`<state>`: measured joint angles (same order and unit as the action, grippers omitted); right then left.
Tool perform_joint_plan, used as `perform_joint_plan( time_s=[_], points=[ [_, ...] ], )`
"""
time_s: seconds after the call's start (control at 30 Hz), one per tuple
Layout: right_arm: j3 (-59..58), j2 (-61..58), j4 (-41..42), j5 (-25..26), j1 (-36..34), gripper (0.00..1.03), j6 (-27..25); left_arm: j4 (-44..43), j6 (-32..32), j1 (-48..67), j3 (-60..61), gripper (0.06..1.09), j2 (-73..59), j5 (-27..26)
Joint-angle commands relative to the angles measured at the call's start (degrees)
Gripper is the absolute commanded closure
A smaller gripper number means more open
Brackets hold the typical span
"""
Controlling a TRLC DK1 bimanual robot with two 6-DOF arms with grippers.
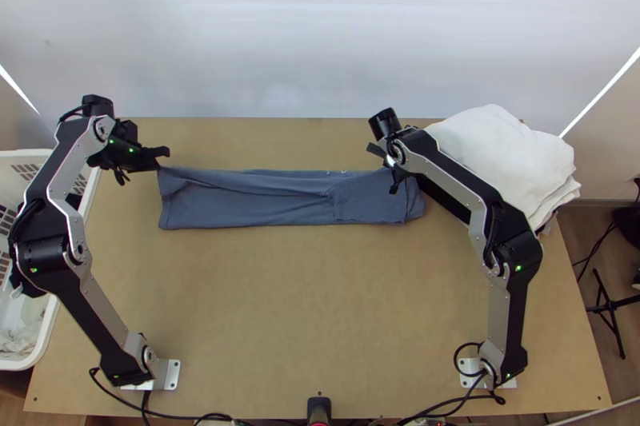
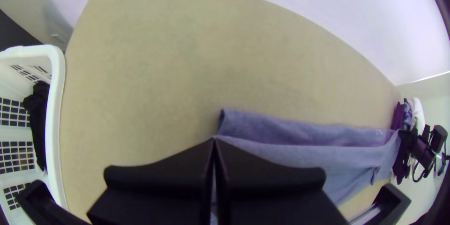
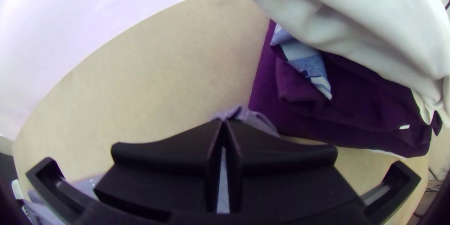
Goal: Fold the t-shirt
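"Where was the blue-grey fabric t-shirt (image 1: 248, 206)?"

"It lay in a long, narrow folded strip, near the far edge of the light wooden tabletop (image 1: 320, 306)."

"And the claws?"

"The left claw (image 1: 163, 157) was closed on its far left corner; the right claw (image 1: 389, 164) pinched it near its right end."

"What lay near the tabletop's far right corner?"

"Bulky white cloth (image 1: 496, 154), over folded purple fabric (image 3: 347, 117)."

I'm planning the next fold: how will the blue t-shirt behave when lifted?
The t-shirt will probably droop, as its soft creases suggest limp cloth. It looks light, being thin at its edges. Its overlapping layers may shift, lying loosely.
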<state>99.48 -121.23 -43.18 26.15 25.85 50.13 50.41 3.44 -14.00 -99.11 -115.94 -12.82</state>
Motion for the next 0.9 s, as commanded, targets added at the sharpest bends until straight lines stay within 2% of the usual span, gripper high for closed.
perform_joint_plan(
  time_s=[0.0, 0.33, 0.37, 0.4, 0.47, 0.5, 0.53, 0.6, 0.67, 0.77, 0.8, 0.87],
  points=[
    [-0.25, -0.32, -0.15, 0.83, 0.17, 0.99, 0.41, -0.05, 0.42, -0.5, 0.94, 0.93, -0.51, 0.25],
    [-1.22, 0.2, -0.15, 1.09, 0.43, 0.99, 0.94, -0.32, 0.69, -1.03, 1.64, 0.93, -0.51, 0.34],
    [-1.22, 0.2, -0.15, 1.18, 0.52, 0.99, 1.2, -0.49, 0.69, -1.03, 1.64, 0.89, -0.51, 0.34],
    [-1.22, 0.29, -0.15, 1.18, 0.52, 0.96, 1.55, -0.49, 0.69, -0.94, 1.55, 0.79, -0.51, 0.34],
    [-1.31, 0.64, -0.15, 1.18, 0.61, 0.86, 1.81, 0.04, 1.3, -0.77, 1.46, 0.45, -0.43, 0.25],
    [-1.31, 0.91, -0.15, 1.27, 0.61, 0.85, 1.99, 0.12, 1.48, -0.59, 1.38, 0.29, -0.16, 0.34],
    [-1.31, 1.26, -0.06, 1.45, 0.52, 0.84, 2.34, -0.14, 1.57, -0.59, 1.46, 0.2, 0.36, 0.51],
    [-1.66, 2.67, 0.02, 2.06, 0.7, 0.72, 3.31, -2.42, -0.01, -0.77, 1.46, 0.1, 1.59, 2.01],
    [-1.66, 3.98, 0.11, 4.43, 1.31, 0.43, 3.22, -4.36, -1.95, -1.65, 1.46, 0.1, 2.82, 1.92],
    [-1.66, 7.06, 1.43, 6.02, 1.49, 0.36, 2.96, -5.41, -2.83, -2.88, 1.64, 0.1, 4.06, 1.92],
    [-1.66, 8.03, 1.78, 6.19, 1.49, 0.29, 2.34, -5.94, -3.0, -3.32, 1.99, 0.1, 4.41, 2.01],
    [-1.48, 9.96, 2.66, 6.37, 1.49, 0.07, 1.38, -6.47, -3.09, -4.11, 2.87, 0.1, 5.46, 2.01]
  ],
)
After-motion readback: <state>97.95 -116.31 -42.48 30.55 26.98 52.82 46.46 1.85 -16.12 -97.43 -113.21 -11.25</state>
